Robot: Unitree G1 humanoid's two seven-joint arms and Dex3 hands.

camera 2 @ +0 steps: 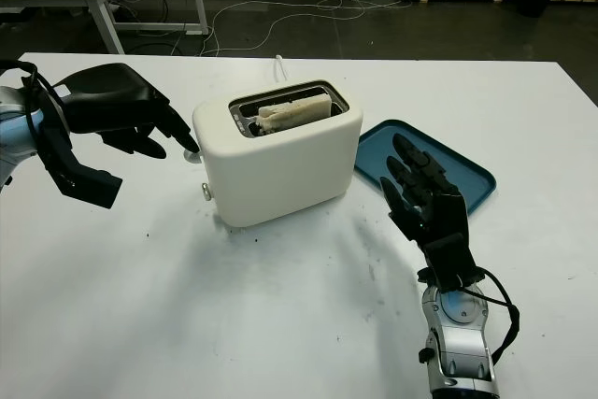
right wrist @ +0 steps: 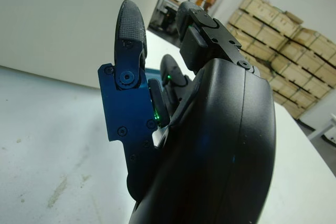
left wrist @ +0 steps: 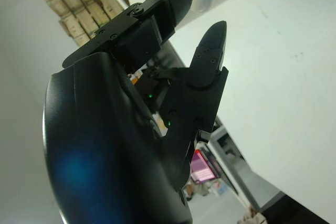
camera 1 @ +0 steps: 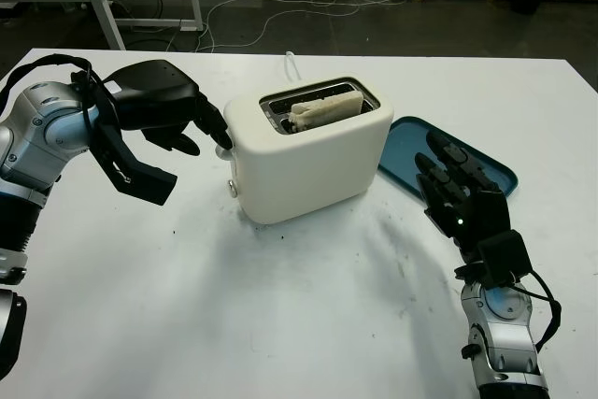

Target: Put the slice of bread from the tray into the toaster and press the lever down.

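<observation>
While the pale bread slice (camera 1: 322,109) sits in the white toaster (camera 1: 313,151), the left hand (camera 1: 173,109), empty-fingered, could shove it sideways; the right hand (camera 1: 462,198) is open.

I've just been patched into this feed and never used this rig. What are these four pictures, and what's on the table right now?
The two wide pictures come from the humanoid robot's head camera, looking down at a white table. The two close ones come from cameras at its wrists, beside each black hand. A white toaster stands mid-table with the slice of bread already in its slot. A blue tray lies beside it. The left hand is at the toaster's lever end, fingers by the side. The right hand is open near the tray, holding nothing.
</observation>
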